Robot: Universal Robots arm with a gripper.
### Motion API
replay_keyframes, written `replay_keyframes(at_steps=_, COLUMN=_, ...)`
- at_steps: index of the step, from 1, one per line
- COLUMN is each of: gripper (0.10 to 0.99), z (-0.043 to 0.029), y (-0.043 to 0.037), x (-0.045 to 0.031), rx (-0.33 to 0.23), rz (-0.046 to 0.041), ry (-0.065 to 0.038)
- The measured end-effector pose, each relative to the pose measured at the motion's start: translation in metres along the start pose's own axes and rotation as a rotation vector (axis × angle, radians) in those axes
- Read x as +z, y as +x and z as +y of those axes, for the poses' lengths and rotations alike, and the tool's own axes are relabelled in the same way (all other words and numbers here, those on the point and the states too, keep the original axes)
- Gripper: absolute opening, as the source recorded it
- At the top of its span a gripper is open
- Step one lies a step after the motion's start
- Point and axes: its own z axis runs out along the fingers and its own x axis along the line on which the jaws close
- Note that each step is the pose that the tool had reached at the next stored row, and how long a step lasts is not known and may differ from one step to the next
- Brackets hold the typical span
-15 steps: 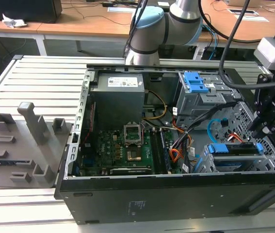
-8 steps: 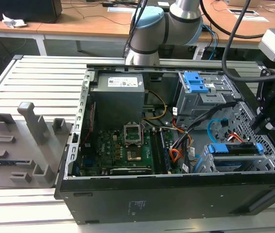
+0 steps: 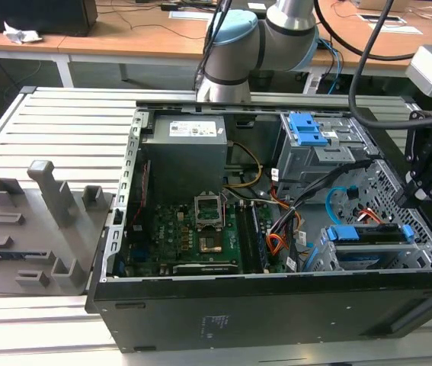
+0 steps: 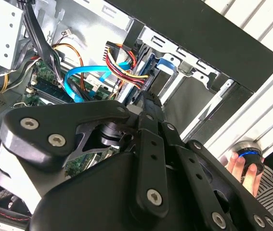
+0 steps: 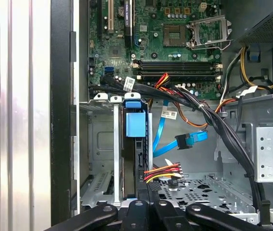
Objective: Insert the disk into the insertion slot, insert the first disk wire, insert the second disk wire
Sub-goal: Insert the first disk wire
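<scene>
The disk (image 5: 136, 144) stands on edge inside the insertion slot (image 5: 100, 159), its blue carrier tab toward the motherboard. In the exterior view the disk (image 3: 368, 233) sits in that grey cage (image 3: 330, 255) at the case's right end. The first disk wire (image 5: 162, 171), a red, yellow and black bundle, ends at the disk's rear edge. My gripper (image 5: 148, 192) is shut, with its tips above and a little short of that plug. The second disk wire (image 5: 187, 140), light blue with a dark plug, hangs loose next to the disk. In the second wrist view my gripper (image 4: 148, 101) points at the wire bundle (image 4: 122, 62).
Thick black cables (image 5: 213, 125) cross above the cage. The taller cage with a blue latch (image 3: 307, 130), the power supply (image 3: 185, 152) and the motherboard (image 3: 193, 229) occupy the case. A grey fixture (image 3: 40, 221) lies at the exterior view's left. A hand (image 4: 244, 166) holds a round device.
</scene>
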Motion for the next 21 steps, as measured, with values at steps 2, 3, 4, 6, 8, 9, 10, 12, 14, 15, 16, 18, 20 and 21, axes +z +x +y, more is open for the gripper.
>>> replay_keyframes(at_steps=2, gripper=0.106, z=0.0000, y=0.0000, x=0.0000, rx=0.000, rz=0.0000, ry=0.000)
replay_keyframes(at_steps=3, gripper=0.106, z=0.0000, y=0.0000, x=0.0000, rx=0.000, rz=-0.0001, ry=0.000)
replay_keyframes(at_steps=4, gripper=0.106, z=0.0000, y=0.0000, x=0.0000, rx=0.000, rz=-0.0001, ry=0.000)
replay_keyframes(at_steps=6, gripper=0.106, z=0.0000, y=0.0000, x=-0.0001, rx=0.000, rz=-0.0001, ry=0.000)
replay_keyframes(at_steps=8, gripper=0.106, z=0.0055, y=0.0001, x=0.0001, rx=0.000, rz=0.0000, ry=0.000)
replay_keyframes(at_steps=9, gripper=0.106, z=0.0089, y=0.0001, x=0.0002, rx=0.000, rz=0.0001, ry=0.000)
replay_keyframes(at_steps=10, gripper=0.106, z=0.0107, y=0.0002, x=0.0004, rx=0.000, rz=0.0000, ry=0.000)
replay_keyframes(at_steps=12, gripper=0.106, z=0.0152, y=0.0002, x=0.0006, rx=0.000, rz=-0.0001, ry=0.000)
replay_keyframes(at_steps=14, gripper=0.106, z=0.0202, y=0.0003, x=0.0013, rx=0.000, rz=-0.0001, ry=0.000)
replay_keyframes(at_steps=15, gripper=0.106, z=0.0229, y=0.0003, x=0.0015, rx=0.000, rz=0.0000, ry=0.000)
replay_keyframes(at_steps=16, gripper=0.106, z=0.0244, y=0.0003, x=0.0016, rx=0.000, rz=-0.0001, ry=0.000)
replay_keyframes(at_steps=18, gripper=0.106, z=0.0263, y=0.0004, x=0.0017, rx=0.000, rz=-0.0001, ry=0.000)
replay_keyframes(at_steps=20, gripper=0.106, z=0.0286, y=0.0004, x=0.0023, rx=0.000, rz=0.0000, ry=0.000)
replay_keyframes(at_steps=21, gripper=0.106, z=0.0289, y=0.0005, x=0.0023, rx=0.000, rz=0.0001, ry=0.000)
